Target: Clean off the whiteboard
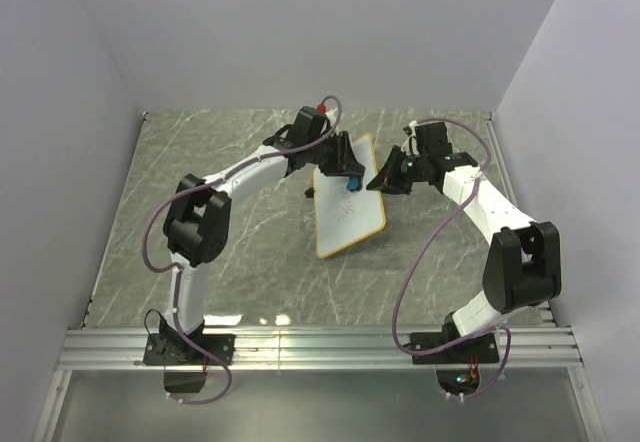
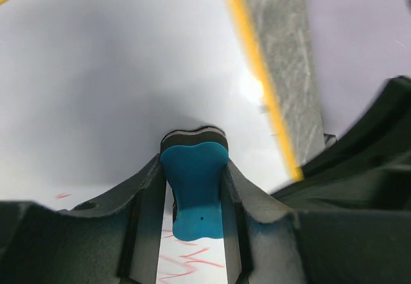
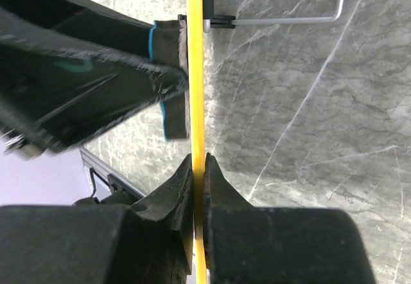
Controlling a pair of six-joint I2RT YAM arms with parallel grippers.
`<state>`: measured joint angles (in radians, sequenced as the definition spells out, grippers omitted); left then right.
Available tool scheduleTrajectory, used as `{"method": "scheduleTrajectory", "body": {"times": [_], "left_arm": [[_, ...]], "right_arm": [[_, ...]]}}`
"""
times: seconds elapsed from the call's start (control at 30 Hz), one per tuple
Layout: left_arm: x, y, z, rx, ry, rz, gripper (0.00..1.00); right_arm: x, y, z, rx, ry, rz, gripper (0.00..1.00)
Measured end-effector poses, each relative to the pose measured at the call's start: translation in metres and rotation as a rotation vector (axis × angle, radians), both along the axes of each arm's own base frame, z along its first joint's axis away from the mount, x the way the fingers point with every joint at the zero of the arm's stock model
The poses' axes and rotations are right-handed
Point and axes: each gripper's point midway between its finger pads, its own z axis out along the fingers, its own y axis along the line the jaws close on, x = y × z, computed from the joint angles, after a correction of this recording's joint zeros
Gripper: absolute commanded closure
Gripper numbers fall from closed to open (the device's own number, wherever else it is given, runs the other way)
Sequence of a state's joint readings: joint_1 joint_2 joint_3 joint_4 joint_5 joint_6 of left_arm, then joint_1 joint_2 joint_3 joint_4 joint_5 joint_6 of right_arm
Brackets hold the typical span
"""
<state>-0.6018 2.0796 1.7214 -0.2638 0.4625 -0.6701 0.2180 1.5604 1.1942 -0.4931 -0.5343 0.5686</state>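
The whiteboard [image 1: 345, 212], white with a thin yellow-tan frame, stands tilted up off the table in the middle of the top view. My right gripper [image 1: 385, 179] is shut on its right edge; in the right wrist view the frame [image 3: 196, 72] runs straight between the closed jaws of this gripper [image 3: 199, 168]. My left gripper [image 1: 343, 170] is shut on a blue eraser [image 1: 352, 183] and presses it against the board face. In the left wrist view the eraser [image 2: 192, 194] sits between the fingers on the white surface [image 2: 115, 72], with a red scribble [image 2: 186, 261] just below it.
The grey marble tabletop [image 1: 240, 162] is walled in white at the back and on both sides. A metal rail [image 1: 320, 347] runs along the near edge by the arm bases. A thin wire leg [image 3: 289, 20] sticks out from the board's back.
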Motion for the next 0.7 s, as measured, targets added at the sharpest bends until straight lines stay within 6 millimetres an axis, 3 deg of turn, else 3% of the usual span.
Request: {"method": "scheduleTrajectory", "body": {"times": [0.3,0.7], "left_arm": [[0.007,0.057,-0.061,0.073,0.101,0.112,1.0],[0.01,0.073,-0.077,0.085,0.095,0.161,1.0]], "right_arm": [[0.0,0.0,0.0,0.001,-0.001,-0.001,1.0],[0.002,0.001,0.001,0.009,-0.001,-0.009,1.0]]}}
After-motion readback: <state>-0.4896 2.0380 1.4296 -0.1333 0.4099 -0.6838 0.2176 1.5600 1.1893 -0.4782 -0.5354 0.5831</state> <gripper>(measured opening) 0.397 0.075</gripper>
